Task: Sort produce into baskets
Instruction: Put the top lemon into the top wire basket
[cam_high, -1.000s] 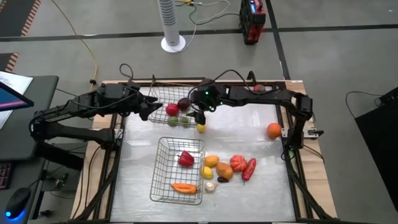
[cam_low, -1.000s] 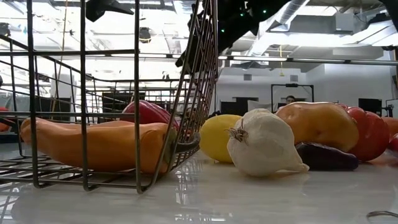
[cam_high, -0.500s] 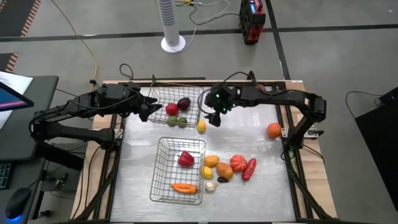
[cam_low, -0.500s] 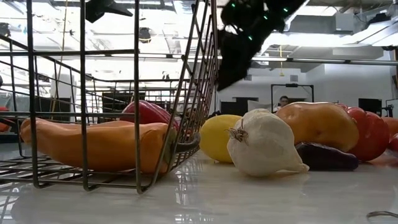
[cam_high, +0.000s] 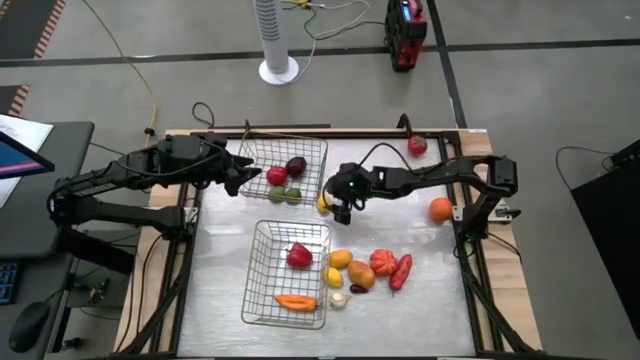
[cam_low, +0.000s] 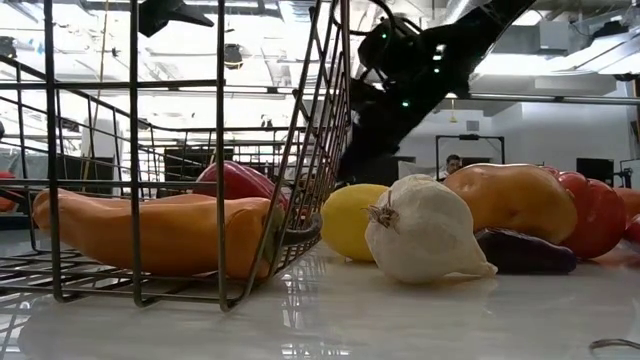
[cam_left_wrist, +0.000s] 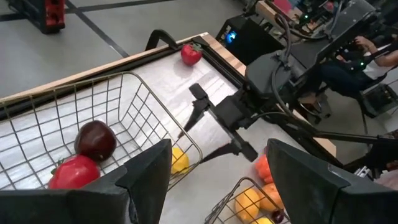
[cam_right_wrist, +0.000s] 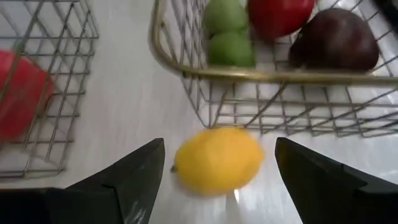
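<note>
A yellow lemon (cam_right_wrist: 217, 160) lies on the table just outside the far wire basket (cam_high: 300, 148), which holds a red tomato (cam_high: 277, 176), a dark plum (cam_high: 296, 166) and green pieces (cam_high: 283, 194). My right gripper (cam_right_wrist: 217, 186) is open and low over the lemon (cam_high: 323, 204), one finger on each side of it, not visibly touching. My left gripper (cam_high: 238, 180) is open and empty at the far basket's left side. The near basket (cam_high: 262, 300) holds a red pepper (cam_high: 299, 256) and a long orange pepper.
Loose produce lies right of the near basket: a lemon (cam_high: 333, 277), garlic (cam_high: 339, 298), orange pieces (cam_high: 361, 275), a red tomato (cam_high: 383, 262) and a red pepper (cam_high: 402, 271). An orange (cam_high: 440, 209) sits at the right edge and a red piece (cam_high: 417, 145) at the far right corner.
My right gripper has gone from beside the far basket's right wall toward the table's near edge and down, and now stands over the lemon outside that basket. The lemon has stayed in place.
</note>
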